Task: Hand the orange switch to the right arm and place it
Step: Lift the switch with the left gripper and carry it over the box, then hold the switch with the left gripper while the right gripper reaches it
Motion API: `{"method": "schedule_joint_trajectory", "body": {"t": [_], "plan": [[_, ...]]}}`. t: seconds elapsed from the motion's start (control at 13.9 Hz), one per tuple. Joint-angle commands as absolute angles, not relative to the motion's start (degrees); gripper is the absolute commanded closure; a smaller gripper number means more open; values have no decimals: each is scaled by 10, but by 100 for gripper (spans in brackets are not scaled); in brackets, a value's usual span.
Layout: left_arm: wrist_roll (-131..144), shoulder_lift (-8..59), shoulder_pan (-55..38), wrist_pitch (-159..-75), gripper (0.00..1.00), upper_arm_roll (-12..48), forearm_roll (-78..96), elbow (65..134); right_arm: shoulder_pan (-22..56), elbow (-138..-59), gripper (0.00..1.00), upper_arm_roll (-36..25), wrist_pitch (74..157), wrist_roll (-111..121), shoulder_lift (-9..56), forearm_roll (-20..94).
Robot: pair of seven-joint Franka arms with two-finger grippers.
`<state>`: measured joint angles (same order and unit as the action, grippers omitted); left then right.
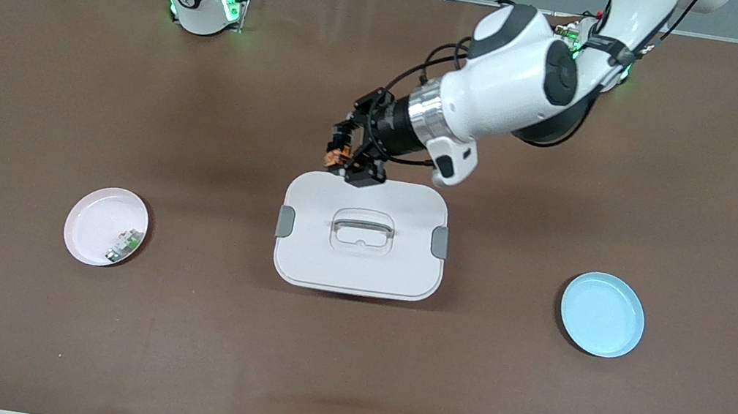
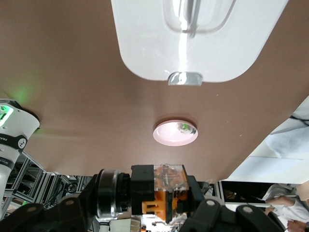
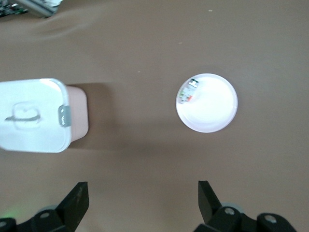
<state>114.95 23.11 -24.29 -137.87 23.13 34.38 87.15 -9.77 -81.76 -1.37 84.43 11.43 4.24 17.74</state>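
Note:
The orange switch (image 1: 337, 153), a small black and orange block with a clear cap, is held in the air by my left gripper (image 1: 349, 162), which is shut on it. They hang over the table just at the rim of the white lidded box (image 1: 309, 257) that faces the robots' bases. In the left wrist view the orange switch (image 2: 166, 192) lies crosswise in the left gripper (image 2: 159, 209). My right gripper (image 3: 142, 189) is open and holds nothing, high above the bare table at the right arm's end.
A pink plate (image 1: 93, 217) toward the right arm's end holds a small white-and-green part (image 1: 124, 245). A blue plate (image 1: 602, 314) lies toward the left arm's end. The box lid has a recessed handle (image 1: 363, 227) and grey clips.

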Motion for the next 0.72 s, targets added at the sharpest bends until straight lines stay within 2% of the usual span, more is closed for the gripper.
{"method": "schedule_joint_trajectory", "body": {"t": [0.0, 0.14, 0.5, 0.65], "plan": [[1158, 262, -292, -1450, 71, 227, 345, 860, -98, -818, 0, -4, 836, 159, 52, 200], [1155, 279, -316, -1488, 71, 224, 344, 857, -68, -859, 0, -4, 842, 129, 48, 213], [1156, 281, -320, -1489, 71, 227, 335, 860, -47, -967, 0, -2, 917, 91, 34, 328], [1159, 283, -319, -1489, 71, 227, 335, 860, -37, -989, 0, -2, 918, 91, 28, 351]]}}
